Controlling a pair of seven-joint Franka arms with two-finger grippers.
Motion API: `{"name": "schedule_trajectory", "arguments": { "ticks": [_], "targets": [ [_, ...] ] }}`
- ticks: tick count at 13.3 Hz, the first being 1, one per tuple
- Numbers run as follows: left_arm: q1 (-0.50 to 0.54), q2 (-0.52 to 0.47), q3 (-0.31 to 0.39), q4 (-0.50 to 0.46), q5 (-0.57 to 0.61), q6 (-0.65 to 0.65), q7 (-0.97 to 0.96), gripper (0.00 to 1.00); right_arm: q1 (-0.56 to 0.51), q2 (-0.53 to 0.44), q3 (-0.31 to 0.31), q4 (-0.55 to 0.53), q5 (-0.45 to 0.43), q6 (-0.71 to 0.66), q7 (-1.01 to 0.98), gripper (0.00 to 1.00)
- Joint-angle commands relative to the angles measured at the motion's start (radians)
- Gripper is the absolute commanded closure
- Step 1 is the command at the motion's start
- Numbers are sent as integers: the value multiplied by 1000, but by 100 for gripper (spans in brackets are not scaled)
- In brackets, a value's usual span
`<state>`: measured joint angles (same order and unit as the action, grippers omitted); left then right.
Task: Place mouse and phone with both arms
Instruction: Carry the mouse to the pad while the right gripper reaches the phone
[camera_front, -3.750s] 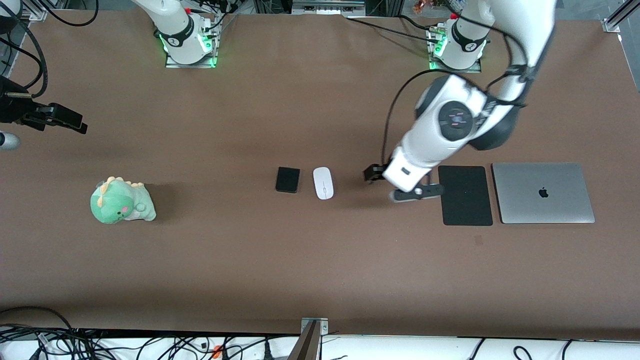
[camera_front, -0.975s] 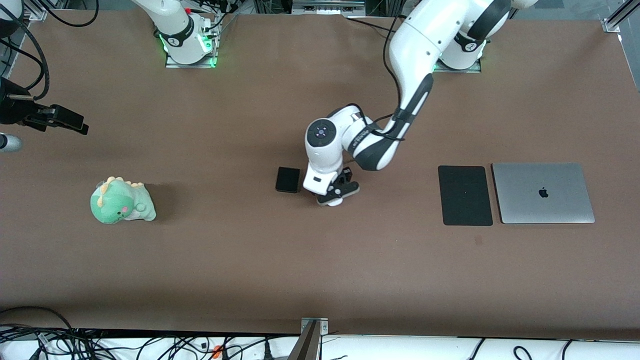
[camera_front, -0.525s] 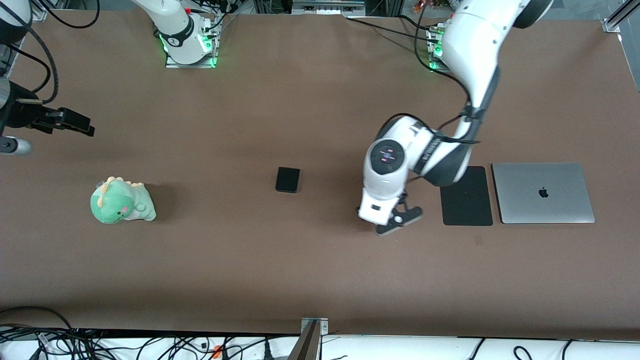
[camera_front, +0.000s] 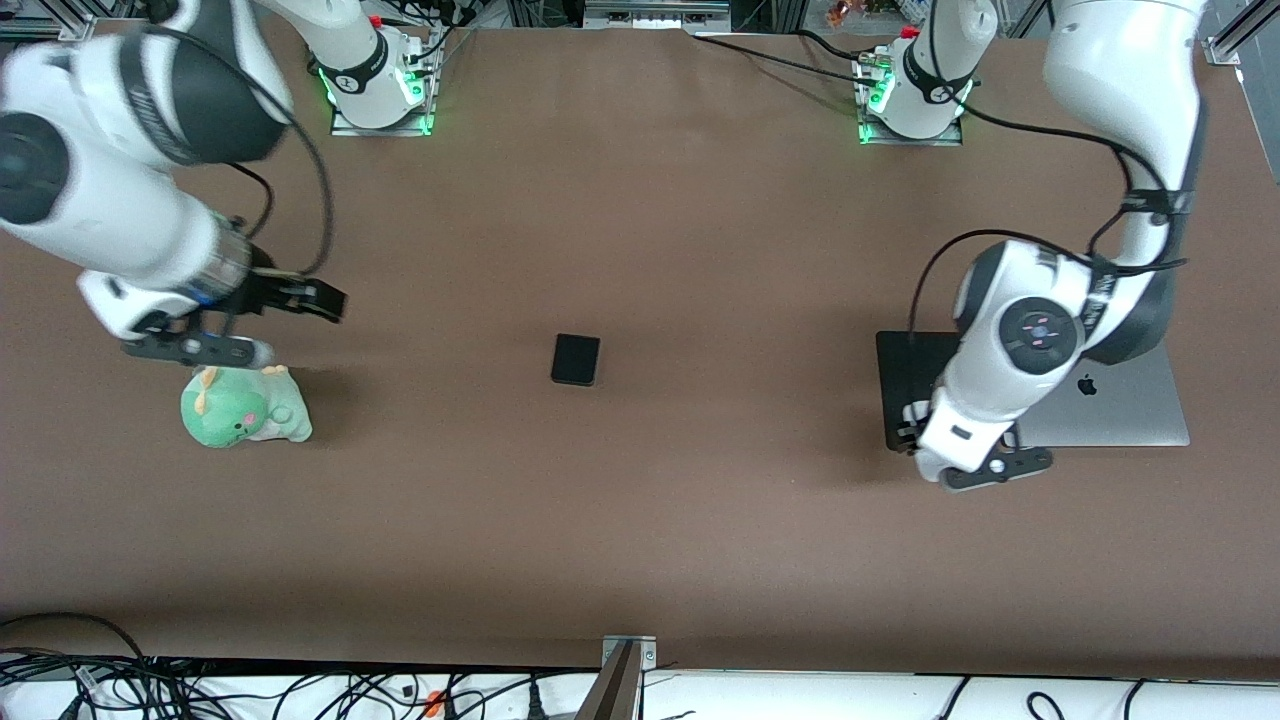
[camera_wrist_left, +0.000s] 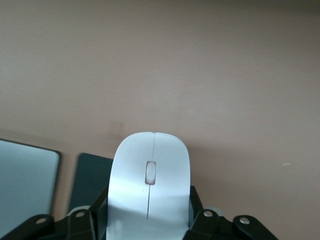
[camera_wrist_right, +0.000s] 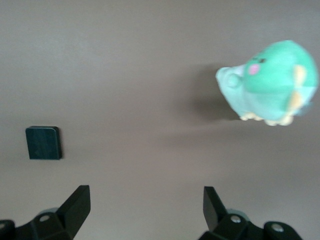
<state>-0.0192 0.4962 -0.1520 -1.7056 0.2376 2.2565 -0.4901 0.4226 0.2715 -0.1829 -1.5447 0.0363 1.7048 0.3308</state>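
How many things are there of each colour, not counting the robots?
White: 1, the mouse
Black: 2, the phone and the pad
Silver: 1, the laptop
Green: 1, the dinosaur toy
Total: 5

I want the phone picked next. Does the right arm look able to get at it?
Probably yes: the right gripper hangs open over the table beside the plush dinosaur, with only bare table between it and the phone. Nothing lies on the phone.
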Motion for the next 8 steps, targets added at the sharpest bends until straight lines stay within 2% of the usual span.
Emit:
{"name": "schedule_trajectory", "arguments": {
  "ticks": [1,4,8],
  "targets": [
    [120,-91,-75,-237,14,159,112,39,66,70,-9,9,31,93,107,0],
    [168,-97,-84,-396,19,328,163,39,146,156,-9,-5,76,244,201,0],
    [185,-62,-84,-425,29,348,166,38,238,248,-9,-60,76,474,335,0]
  ]
}}
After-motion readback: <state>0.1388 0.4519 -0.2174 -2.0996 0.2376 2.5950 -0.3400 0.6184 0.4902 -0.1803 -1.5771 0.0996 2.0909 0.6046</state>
